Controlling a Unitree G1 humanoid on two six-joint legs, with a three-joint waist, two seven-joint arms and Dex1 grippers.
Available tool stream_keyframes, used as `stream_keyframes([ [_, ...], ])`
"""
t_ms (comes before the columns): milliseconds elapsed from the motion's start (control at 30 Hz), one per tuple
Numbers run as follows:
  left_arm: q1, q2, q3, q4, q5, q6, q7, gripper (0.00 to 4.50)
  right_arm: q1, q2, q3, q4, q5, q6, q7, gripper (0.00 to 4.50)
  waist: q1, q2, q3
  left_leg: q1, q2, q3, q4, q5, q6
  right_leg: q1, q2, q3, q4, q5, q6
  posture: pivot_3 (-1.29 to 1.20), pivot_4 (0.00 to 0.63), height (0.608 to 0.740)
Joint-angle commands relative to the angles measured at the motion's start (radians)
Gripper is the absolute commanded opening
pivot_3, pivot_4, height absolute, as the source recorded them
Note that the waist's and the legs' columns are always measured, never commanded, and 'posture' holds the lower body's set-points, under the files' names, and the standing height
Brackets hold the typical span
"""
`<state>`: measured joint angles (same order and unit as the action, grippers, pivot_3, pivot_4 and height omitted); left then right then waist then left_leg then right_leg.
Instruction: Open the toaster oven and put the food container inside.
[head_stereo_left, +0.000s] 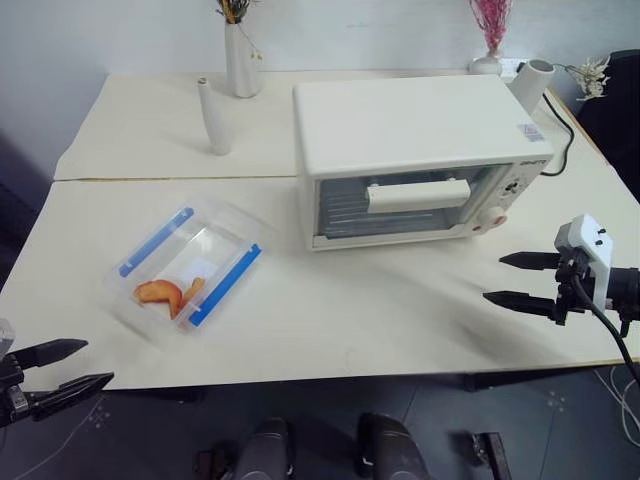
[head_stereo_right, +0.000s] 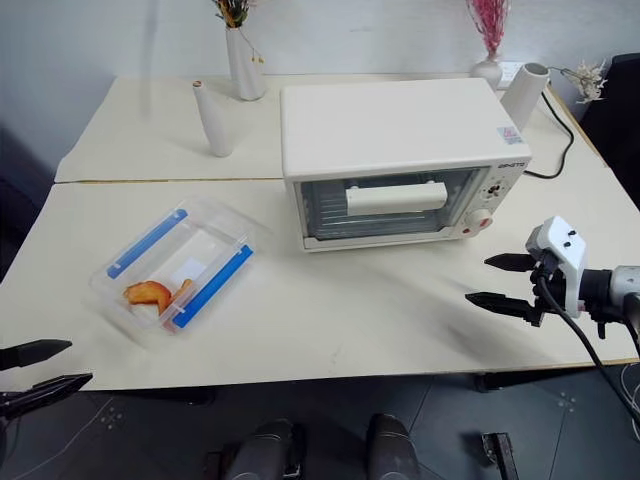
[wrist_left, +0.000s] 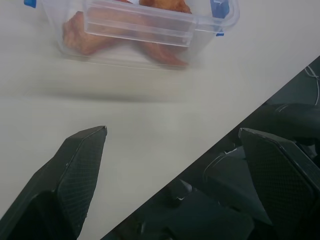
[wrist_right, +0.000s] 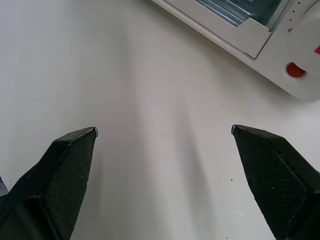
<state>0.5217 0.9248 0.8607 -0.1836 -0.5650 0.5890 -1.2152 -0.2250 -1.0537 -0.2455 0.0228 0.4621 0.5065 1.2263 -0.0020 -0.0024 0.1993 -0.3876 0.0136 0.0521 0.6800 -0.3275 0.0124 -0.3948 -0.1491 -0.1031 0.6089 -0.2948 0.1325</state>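
The cream-white toaster oven (head_stereo_left: 420, 160) stands at the back right of the table, its glass door shut and its white bar handle (head_stereo_left: 418, 194) across the front. The food container (head_stereo_left: 187, 266), a clear box with two blue clips and orange food inside, lies on the table's left half, lid on. My left gripper (head_stereo_left: 72, 364) hangs open at the table's near left edge, short of the container (wrist_left: 145, 30). My right gripper (head_stereo_left: 512, 280) is open above the table, in front of and right of the oven's knob panel (wrist_right: 300, 75).
A white vase (head_stereo_left: 242, 60) with dried flowers and a slim white bottle (head_stereo_left: 214, 118) stand behind the container. A white mug (head_stereo_left: 530, 80) and a small vase with pink flowers (head_stereo_left: 488, 40) sit behind the oven. A black cable (head_stereo_left: 562, 140) trails at its right.
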Motion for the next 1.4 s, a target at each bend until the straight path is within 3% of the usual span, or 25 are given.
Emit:
stream_keyframes([
  [33, 0.007, 0.019, 0.012, 0.0, 0.01, -0.014, -0.01, 4.5, -0.006, -0.008, -0.038, -0.019, 0.013, -0.007, -0.006, 4.49, 0.0, 0.0, 0.0, 0.0, 0.0, 0.0, 0.0, 0.0, 0.0, 0.0, 0.0, 0.0, 0.0, 0.0, 0.0, 0.0, 0.15, 0.74],
  [233, -0.061, 0.013, 0.004, -0.013, -0.019, 0.034, 0.048, 4.5, -0.015, -0.008, -0.037, -0.026, 0.029, 0.019, -0.011, 4.49, 0.002, 0.0, 0.0, 0.0, 0.0, 0.0, 0.0, 0.0, 0.0, 0.0, 0.0, 0.0, 0.001, 0.0, 0.0, 0.0, 0.15, 0.74],
  [567, -0.049, 0.044, 0.054, -0.058, -0.089, 0.137, -0.002, 4.5, 0.018, -0.003, -0.081, -0.092, 0.097, 0.104, -0.025, 4.49, -0.001, 0.0, 0.0, 0.0, 0.0, 0.0, 0.0, 0.0, 0.0, 0.0, 0.0, 0.0, 0.003, 0.0, 0.0, 0.0, 0.15, 0.74],
  [767, -0.15, 0.165, 0.102, -0.178, -0.319, 0.33, -0.075, 4.5, -0.128, 0.02, -0.063, -0.074, 0.196, 0.205, -0.038, 4.49, 0.001, 0.0, 0.0, 0.0, 0.0, 0.0, 0.002, 0.0, 0.0, 0.0, 0.0, 0.0, 0.002, 0.0, 0.0, 0.0, 0.15, 0.74],
  [867, -0.292, 0.228, 0.03, -0.229, -0.442, 0.377, -0.053, 4.5, -0.245, 0.046, -0.021, -0.035, 0.221, 0.245, -0.038, 4.49, -0.002, 0.001, 0.0, 0.0, 0.001, -0.001, 0.002, 0.0, 0.0, 0.0, 0.0, 0.001, 0.003, 0.0, 0.0, 0.0, 0.15, 0.74],
  [1067, -0.662, 0.281, -0.229, -0.203, -0.573, 0.382, 0.046, 4.5, -0.401, 0.099, 0.067, 0.035, 0.196, 0.238, -0.01, 4.49, -0.002, 0.001, 0.0, -0.001, 0.0, 0.0, 0.001, 0.0, -0.001, -0.002, 0.001, 0.001, 0.006, 0.0, 0.0, 0.0, 0.15, 0.74],
  [1400, -0.953, 0.233, -0.535, -0.116, -0.45, 0.282, 0.018, 4.5, -0.438, 0.132, 0.075, -0.063, 0.26, 0.283, 0.005, 4.49, 0.001, 0.001, 0.0, -0.001, -0.003, 0.01, 0.002, 0.0, -0.002, -0.003, 0.003, 0.001, 0.009, 0.0, 0.0, 0.0, 0.15, 0.74],
])
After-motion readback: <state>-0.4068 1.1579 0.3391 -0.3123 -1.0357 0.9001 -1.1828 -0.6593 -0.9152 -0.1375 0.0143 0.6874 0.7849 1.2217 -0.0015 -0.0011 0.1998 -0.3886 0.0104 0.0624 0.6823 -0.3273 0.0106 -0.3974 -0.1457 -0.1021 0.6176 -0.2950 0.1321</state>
